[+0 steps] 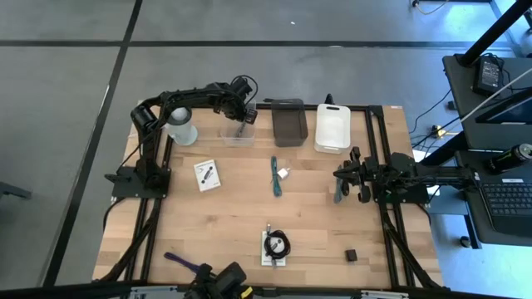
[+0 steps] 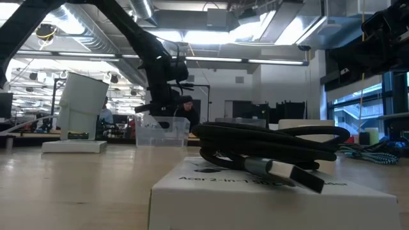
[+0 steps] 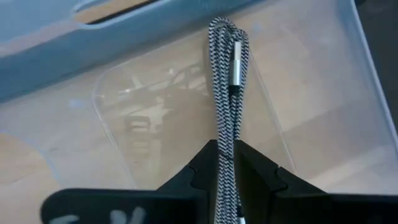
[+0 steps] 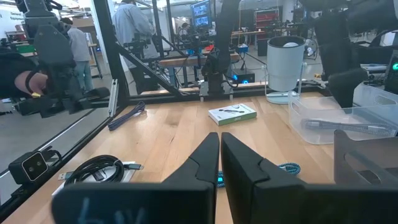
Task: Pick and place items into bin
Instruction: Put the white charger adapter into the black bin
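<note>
Open wood mid-desk, clutter along the far edge and near edge.

Far edge crowded: white canister (image 1: 182,124), clear bin (image 1: 238,133) with the left hand (image 1: 242,126) over it holding a braided cable (image 3: 227,106), then dark bin (image 1: 290,121) and white bin (image 1: 332,127) side by side. Clear passage across the desk (image 1: 233,216) centre, broken by a white card (image 1: 207,175), teal cable and white plug. Near edge blocked by a black coiled cable (image 1: 277,245), black cube (image 1: 352,255), purple strap (image 1: 184,263). Right hand (image 1: 339,174) parked shut at the right side.
</note>
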Available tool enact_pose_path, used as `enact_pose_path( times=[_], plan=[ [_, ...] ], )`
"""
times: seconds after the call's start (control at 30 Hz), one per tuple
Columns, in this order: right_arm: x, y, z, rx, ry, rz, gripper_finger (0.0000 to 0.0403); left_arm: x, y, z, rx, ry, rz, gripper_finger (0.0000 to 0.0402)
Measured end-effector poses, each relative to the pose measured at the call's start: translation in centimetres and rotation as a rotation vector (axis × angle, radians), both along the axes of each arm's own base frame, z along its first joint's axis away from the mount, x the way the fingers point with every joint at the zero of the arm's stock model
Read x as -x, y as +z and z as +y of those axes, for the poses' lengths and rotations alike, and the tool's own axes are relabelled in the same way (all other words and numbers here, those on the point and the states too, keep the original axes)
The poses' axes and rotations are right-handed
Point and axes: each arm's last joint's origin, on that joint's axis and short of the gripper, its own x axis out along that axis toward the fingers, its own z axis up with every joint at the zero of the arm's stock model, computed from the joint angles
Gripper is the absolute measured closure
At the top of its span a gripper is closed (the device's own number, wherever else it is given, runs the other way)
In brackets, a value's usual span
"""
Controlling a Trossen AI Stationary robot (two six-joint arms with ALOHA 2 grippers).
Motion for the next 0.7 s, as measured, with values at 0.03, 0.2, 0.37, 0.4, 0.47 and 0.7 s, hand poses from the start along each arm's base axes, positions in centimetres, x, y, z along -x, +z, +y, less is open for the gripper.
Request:
enact_pose_path(
  times=[0.03,0.2,0.37,0.4,0.47,0.7],
  plan=[
    [0.0,0.0,0.0,0.0,0.0,0.0,0.038,0.0,0.0,0.0,-0.006,0.001,0.004,0.0367],
    [0.0,0.0,0.0,0.0,0.0,0.0,0.038,0.0,0.0,0.0,-0.011,0.001,0.008,0.0381],
    [0.0,0.0,0.0,0.0,0.0,0.0,0.038,0.0,0.1,0.0,-0.012,0.0,0.007,0.0382],
    [0.0,0.0,0.0,0.0,0.0,0.0,0.038,0.0,0.2,0.0,-0.014,0.001,0.005,0.0382],
    [0.0,0.0,0.0,0.0,0.0,0.0,0.038,0.1,0.6,-0.1,-0.021,0.001,-0.004,0.0382],
    [0.0,0.0,0.0,0.0,0.0,0.0,0.038,0.8,3.8,-0.6,-0.088,0.005,-0.066,0.0382]
  ],
)
